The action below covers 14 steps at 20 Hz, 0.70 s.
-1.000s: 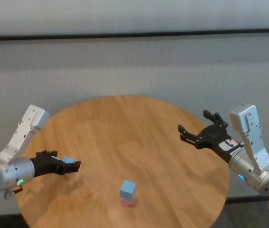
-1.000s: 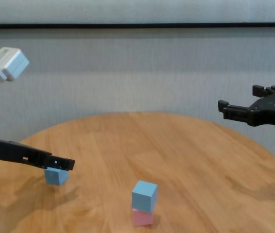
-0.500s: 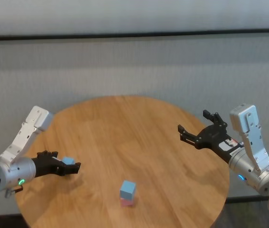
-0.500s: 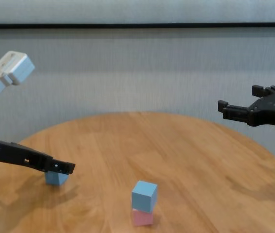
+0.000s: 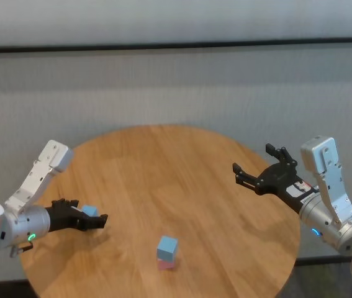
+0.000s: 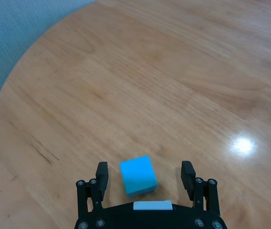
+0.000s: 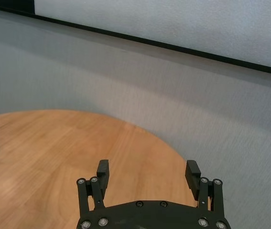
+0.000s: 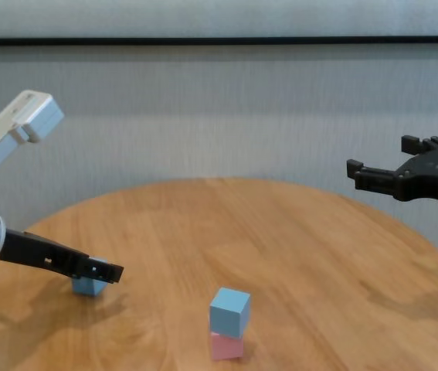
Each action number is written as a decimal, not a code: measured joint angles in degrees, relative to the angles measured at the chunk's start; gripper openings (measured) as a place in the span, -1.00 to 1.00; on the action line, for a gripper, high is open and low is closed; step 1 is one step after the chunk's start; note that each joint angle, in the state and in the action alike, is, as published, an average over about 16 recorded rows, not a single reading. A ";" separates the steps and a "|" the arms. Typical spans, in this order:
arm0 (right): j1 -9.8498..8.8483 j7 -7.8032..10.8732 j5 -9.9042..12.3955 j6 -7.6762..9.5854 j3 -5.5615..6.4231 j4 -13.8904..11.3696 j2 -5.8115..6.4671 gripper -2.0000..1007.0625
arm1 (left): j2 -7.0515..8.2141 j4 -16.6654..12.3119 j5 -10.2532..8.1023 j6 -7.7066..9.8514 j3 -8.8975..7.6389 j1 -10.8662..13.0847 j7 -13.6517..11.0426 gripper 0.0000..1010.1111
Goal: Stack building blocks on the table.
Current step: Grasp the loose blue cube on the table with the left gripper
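On the left side of the round wooden table (image 5: 182, 180), the left gripper (image 6: 145, 174) is low over the wood with its jaws spread wide. A loose light blue block (image 6: 137, 174) sits on the tabletop between the two fingers (image 6: 101, 172), closer to one than the other, with a gap on each side so neither pad touches it. Well away from those jaws, near the table's front edge, a second light blue block (image 8: 229, 311) rests on top of the pink block (image 8: 225, 345). The right gripper (image 5: 261, 168) hangs above the table's right edge, its jaws wide open and empty.
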 joint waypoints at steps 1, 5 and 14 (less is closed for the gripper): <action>0.00 0.00 0.00 0.00 0.00 0.00 0.00 1.00 | -0.13 0.33 0.09 -0.05 0.02 -0.15 -0.09 0.98; 0.00 0.00 0.00 0.00 0.00 0.00 0.00 1.00 | -0.60 1.49 0.39 -0.23 0.03 -0.68 -0.36 0.98; 0.00 0.00 0.00 0.00 0.00 -0.01 0.00 1.00 | -1.28 2.81 0.98 -0.42 -0.17 -1.21 -0.13 0.99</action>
